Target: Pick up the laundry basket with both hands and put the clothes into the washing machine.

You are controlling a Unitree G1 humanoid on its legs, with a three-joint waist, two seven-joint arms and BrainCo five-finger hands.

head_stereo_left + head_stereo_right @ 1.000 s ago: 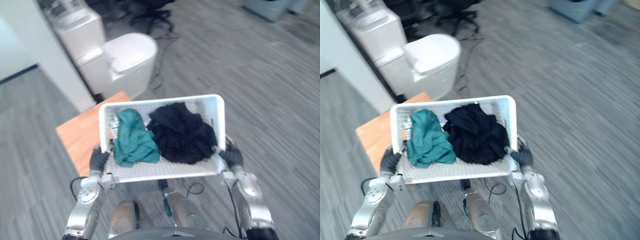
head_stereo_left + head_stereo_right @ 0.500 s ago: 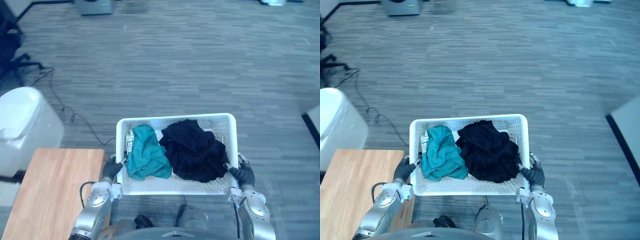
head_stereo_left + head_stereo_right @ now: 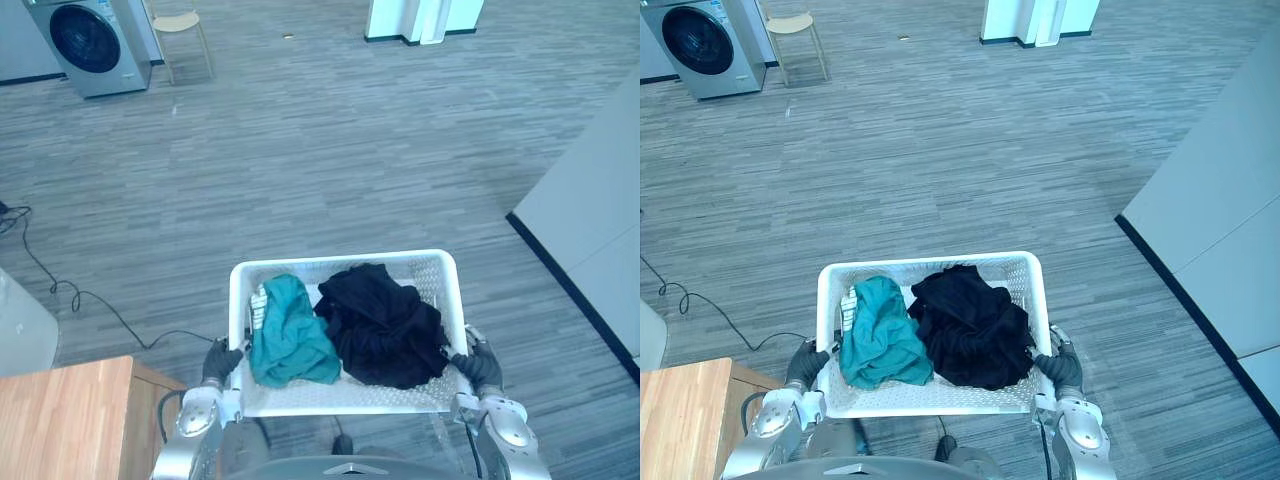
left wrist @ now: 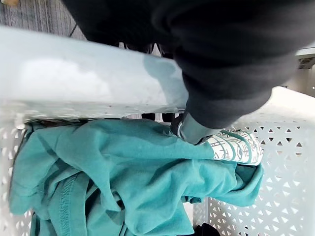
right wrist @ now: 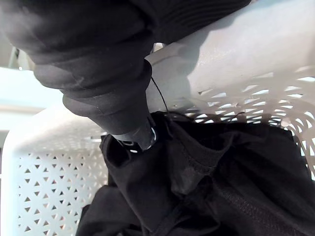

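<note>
I hold a white perforated laundry basket point(image 3: 344, 262) in front of me, above the floor. Teal clothes point(image 3: 289, 345) lie in its left half, with a bit of patterned white cloth point(image 4: 235, 146) beside them, and black clothes point(image 3: 384, 326) fill its right half. My left hand point(image 3: 219, 362) is curled over the basket's left rim point(image 4: 88, 78) and my right hand point(image 3: 478, 367) over its right rim point(image 5: 236, 64). A grey washing machine point(image 3: 88, 45) with a dark round door stands far off at the upper left.
A small wooden chair point(image 3: 180, 30) stands beside the washing machine. A wooden table point(image 3: 60, 420) corner lies at my lower left. A pale wall with a dark skirting point(image 3: 590, 230) runs along the right. A white pillar point(image 3: 420, 18) stands at the far end of grey carpet floor.
The camera has swung round: the washing machine, chair and right-hand wall have come into view, and the table has slid to the lower left. Both hands still hold the basket.
</note>
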